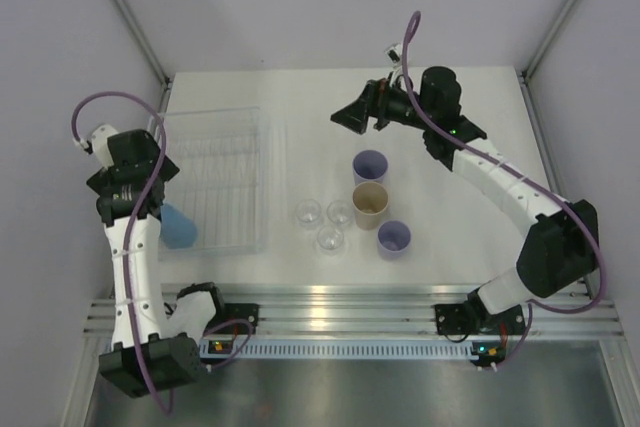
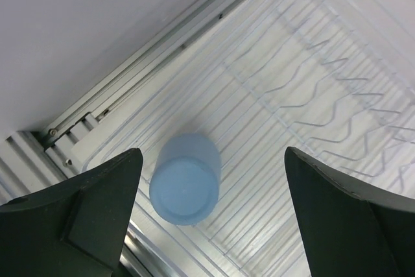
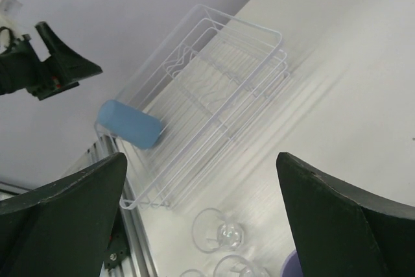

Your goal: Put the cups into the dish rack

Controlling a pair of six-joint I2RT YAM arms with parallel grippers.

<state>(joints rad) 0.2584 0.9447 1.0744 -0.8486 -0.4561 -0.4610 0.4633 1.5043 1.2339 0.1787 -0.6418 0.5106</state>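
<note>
- Dish rack (image 1: 215, 177): clear tray, by the counter's (image 1: 450, 237) left edge, running from the far part toward the near edge.
- Blue cup (image 2: 185, 180): inside the rack, at its near-left corner. It seems to sit base-up and tilted against the rim, though the views do not settle the angle.
- Left pincer (image 2: 211, 157): above the blue cup, jaws spread wide on either side of it, touching nothing and grasping nothing.
- Right pincer (image 1: 350, 115): raised over the far middle of the counter, jaws wide apart, empty.
- Lavender cups, two: one (image 1: 370, 166) mid-counter, the other (image 1: 394, 239) nearer the near edge, both upright.
- Beige cup (image 1: 370, 205): upright between the two lavender ones, close beside both.
- Clear cups, three (image 1: 309, 213) (image 1: 340, 212) (image 1: 330, 239): clustered between the rack and the beige cup, outside the rack.
</note>
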